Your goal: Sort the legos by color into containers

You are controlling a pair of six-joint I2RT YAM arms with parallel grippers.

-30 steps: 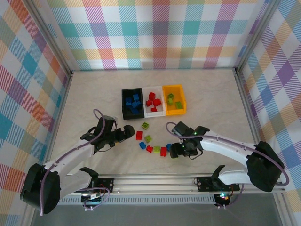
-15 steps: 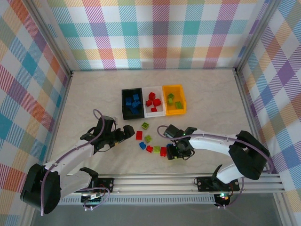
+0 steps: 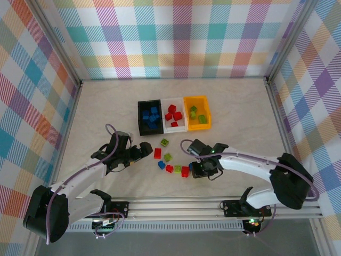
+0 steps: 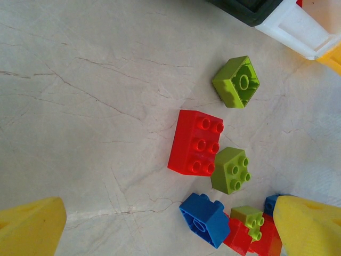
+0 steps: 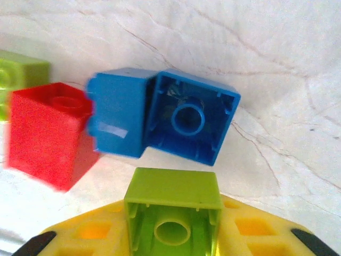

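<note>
Bright even light, soft shadows, sharp overhead view, red brick [image 5: 48, 133] blurred in right wrist view

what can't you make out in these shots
Top external: the right gripper sits under its own wrist, jaws hidden.
Right wrist: a green lego against its yellow finger runs off the bottom edge; gripped or not, unclear.
Left wrist: a blue lego is half behind a yellow fingertip; the containers are cut by the top edge.
</note>
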